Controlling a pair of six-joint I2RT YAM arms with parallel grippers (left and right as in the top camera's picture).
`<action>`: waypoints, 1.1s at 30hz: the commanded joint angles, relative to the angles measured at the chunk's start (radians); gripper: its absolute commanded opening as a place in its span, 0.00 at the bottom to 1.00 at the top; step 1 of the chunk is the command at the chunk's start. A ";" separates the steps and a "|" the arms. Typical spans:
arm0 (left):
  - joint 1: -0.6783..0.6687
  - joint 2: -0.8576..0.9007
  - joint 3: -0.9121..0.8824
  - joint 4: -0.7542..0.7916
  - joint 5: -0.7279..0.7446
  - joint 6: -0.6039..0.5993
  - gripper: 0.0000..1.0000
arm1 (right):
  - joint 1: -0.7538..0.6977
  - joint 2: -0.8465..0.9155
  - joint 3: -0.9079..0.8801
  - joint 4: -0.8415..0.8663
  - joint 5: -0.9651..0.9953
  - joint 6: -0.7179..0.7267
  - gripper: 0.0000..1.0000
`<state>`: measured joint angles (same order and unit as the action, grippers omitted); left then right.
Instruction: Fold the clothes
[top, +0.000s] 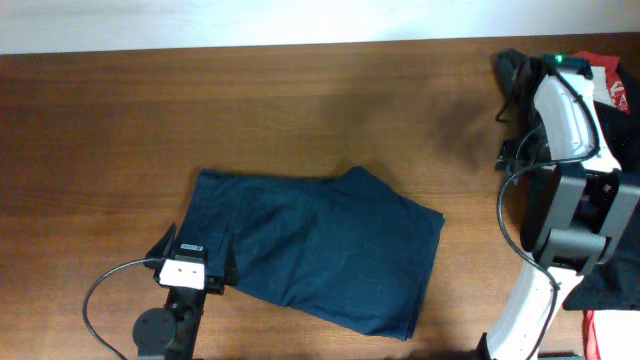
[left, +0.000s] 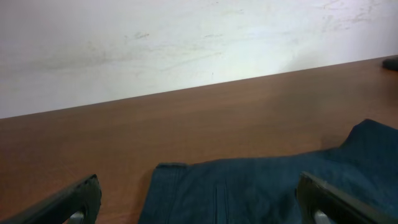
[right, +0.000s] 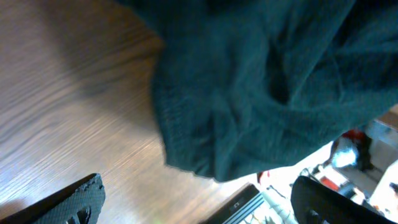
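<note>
Clothes lie in two places. The navy shorts (top: 320, 255) are spread flat on the brown counter (top: 250, 100), near its front edge and left of centre. The others are heaped at the far right: a dark garment (right: 267, 81) drooping over the counter's edge, with red-and-white cloth (top: 612, 88) beside it. Bare wood separates the heap from the shorts, well apart.

The right arm (top: 570, 120) reaches over that heap and hides much of it in the overhead view. A black cable (top: 105, 285) loops through the air beside the left arm.

The shorts' long axis runs left to right across the counter, slanting a little toward the front edge on the right. A folded layer rises to a peak along the far edge, and a seamed corner points left.

The left pincer (top: 197, 256) is released, its fingers spread wide at the shorts' near-left edge; contact with the cloth cannot be told. The right pincer (right: 199, 199) is likewise spread wide, grasping nothing, with the dark garment just ahead of it.
</note>
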<state>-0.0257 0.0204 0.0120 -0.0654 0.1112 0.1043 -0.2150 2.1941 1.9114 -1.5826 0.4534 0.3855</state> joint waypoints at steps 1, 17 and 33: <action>0.005 -0.007 -0.003 -0.005 -0.003 -0.009 0.99 | -0.058 -0.005 -0.104 0.077 0.082 0.087 0.99; 0.005 -0.007 -0.003 -0.005 -0.003 -0.009 0.99 | -0.513 -0.031 0.376 -0.117 -0.228 -0.079 0.99; 0.005 -0.006 -0.003 0.026 0.038 -0.027 0.99 | 0.218 -0.190 0.376 -0.043 -0.809 -0.330 0.99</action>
<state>-0.0257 0.0204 0.0120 -0.0647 0.1120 0.1043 -0.1051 1.9995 2.2795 -1.6421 -0.3279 0.0708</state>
